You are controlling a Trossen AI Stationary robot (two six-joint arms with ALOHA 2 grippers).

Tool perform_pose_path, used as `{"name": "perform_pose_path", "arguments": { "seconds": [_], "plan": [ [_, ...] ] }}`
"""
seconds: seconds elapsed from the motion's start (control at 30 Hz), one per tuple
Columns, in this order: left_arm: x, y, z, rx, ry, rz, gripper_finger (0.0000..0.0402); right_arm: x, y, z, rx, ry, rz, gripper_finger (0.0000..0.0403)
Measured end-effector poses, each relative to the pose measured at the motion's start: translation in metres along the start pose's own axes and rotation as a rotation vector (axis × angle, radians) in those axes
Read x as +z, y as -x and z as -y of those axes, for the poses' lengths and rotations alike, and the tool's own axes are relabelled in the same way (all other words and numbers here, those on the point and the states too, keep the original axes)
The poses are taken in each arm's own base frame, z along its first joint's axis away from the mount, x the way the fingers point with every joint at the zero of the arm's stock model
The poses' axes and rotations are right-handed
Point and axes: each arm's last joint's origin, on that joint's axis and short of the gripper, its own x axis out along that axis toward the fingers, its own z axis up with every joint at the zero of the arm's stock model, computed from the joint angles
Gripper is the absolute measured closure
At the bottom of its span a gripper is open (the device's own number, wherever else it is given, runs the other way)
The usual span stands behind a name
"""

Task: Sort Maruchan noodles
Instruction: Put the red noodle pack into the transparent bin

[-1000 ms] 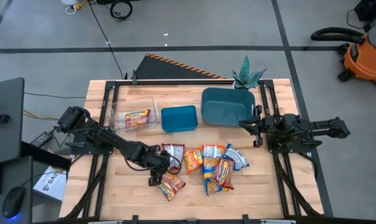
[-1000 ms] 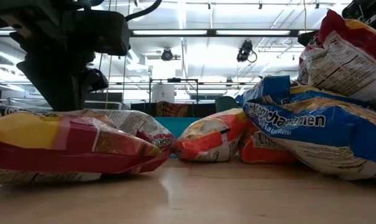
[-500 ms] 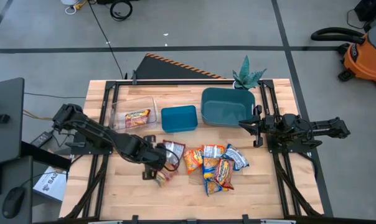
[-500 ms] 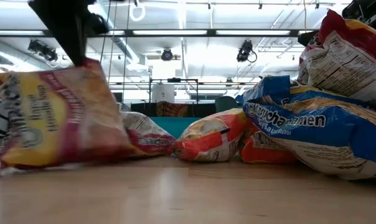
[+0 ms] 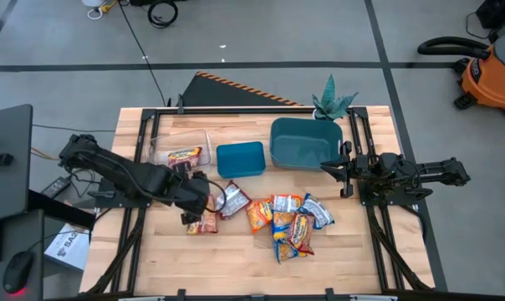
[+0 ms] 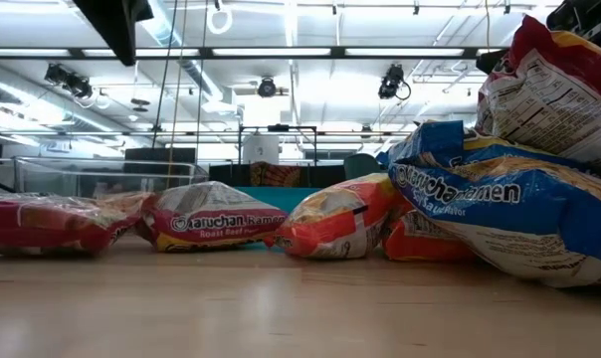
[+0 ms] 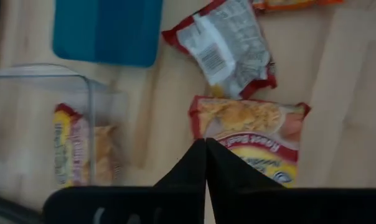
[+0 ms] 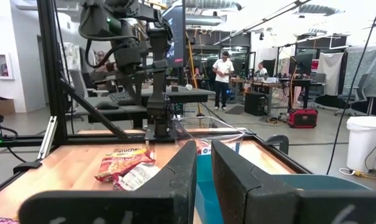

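Note:
A red Maruchan packet (image 5: 202,223) lies flat, face up, on the table; it also shows in the left wrist view (image 7: 253,134) and the low view (image 6: 42,224). My left gripper (image 5: 194,209) stands above its far-left corner with its fingers shut (image 7: 205,146) and its tip high off the table (image 6: 124,60). A second red packet (image 5: 230,201) lies just beyond. Several orange and blue-silver packets (image 5: 290,219) lie heaped at mid-table. One red packet (image 5: 186,156) lies in the clear box (image 5: 165,150). My right gripper (image 5: 340,167) waits at the right, slightly open (image 8: 203,165).
A small teal bin (image 5: 240,159) and a deep teal bin (image 5: 305,144) stand at the far side, right of the clear box. A small plant (image 5: 332,102) stands at the far right corner. Bare wood lies along the near edge and the left side.
My left gripper has gone up from the red packet and toward the clear box. Half a second ago the packet hung upright from the fingers; now it lies flat on the table, farther left and back than where it started.

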Motion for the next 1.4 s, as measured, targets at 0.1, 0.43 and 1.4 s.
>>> {"name": "perform_pose_path", "arguments": {
  "seconds": [0.1, 0.43, 1.4],
  "plan": [
    [-0.007, -0.014, 0.012, -0.052, 0.011, 0.005, 0.0368, 0.0, 0.0, 0.0, 0.0, 0.0, 0.0, 0.0348],
    [-0.046, -0.081, 0.022, -0.035, 0.104, -0.056, 0.0279, 0.0, 0.0, 0.0, 0.0, 0.0, 0.0, 0.0348],
    [-0.057, -0.146, -0.01, -0.175, 0.179, -0.05, 0.0237, 0.0, 0.0, 0.0, 0.0, 0.0, 0.0, 0.0348]
  ]
}}
